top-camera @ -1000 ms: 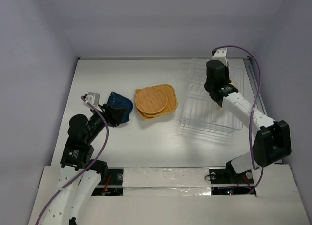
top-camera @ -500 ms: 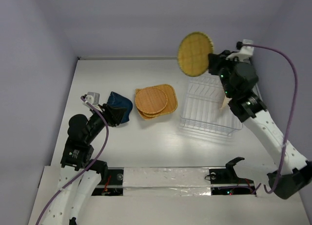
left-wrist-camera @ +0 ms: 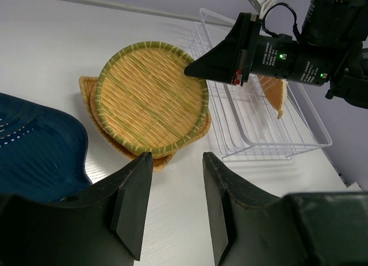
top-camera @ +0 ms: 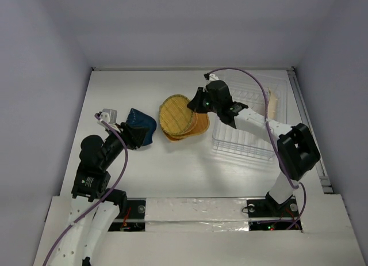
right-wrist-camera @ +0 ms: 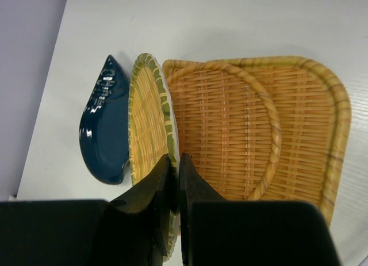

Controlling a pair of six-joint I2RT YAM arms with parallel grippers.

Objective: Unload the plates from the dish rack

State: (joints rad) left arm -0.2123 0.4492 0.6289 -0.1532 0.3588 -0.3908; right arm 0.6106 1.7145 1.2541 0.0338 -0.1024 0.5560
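My right gripper (top-camera: 198, 105) (right-wrist-camera: 174, 159) is shut on the rim of a round woven plate with a green edge (top-camera: 174, 113) (right-wrist-camera: 146, 116). It holds the plate tilted just over the stack of orange woven plates (top-camera: 198, 126) (right-wrist-camera: 230, 128), left of the dish rack (top-camera: 247, 133) (left-wrist-camera: 259, 125). One tan plate (top-camera: 273, 105) (left-wrist-camera: 276, 93) still stands on edge in the rack. The dark blue plate (top-camera: 144, 126) (left-wrist-camera: 34, 145) lies on the table left of the stack. My left gripper (top-camera: 131, 133) (left-wrist-camera: 177, 162) is open and empty beside the blue plate.
The white wire rack fills the right half of the table, near its right edge. Purple walls close in the table at the back and both sides. The right arm's cable (top-camera: 247, 73) loops over the rack.
The right arm lifted the round plate out of the rack, swung it up and left, then lowered it over the orange stack. The left arm has not moved.
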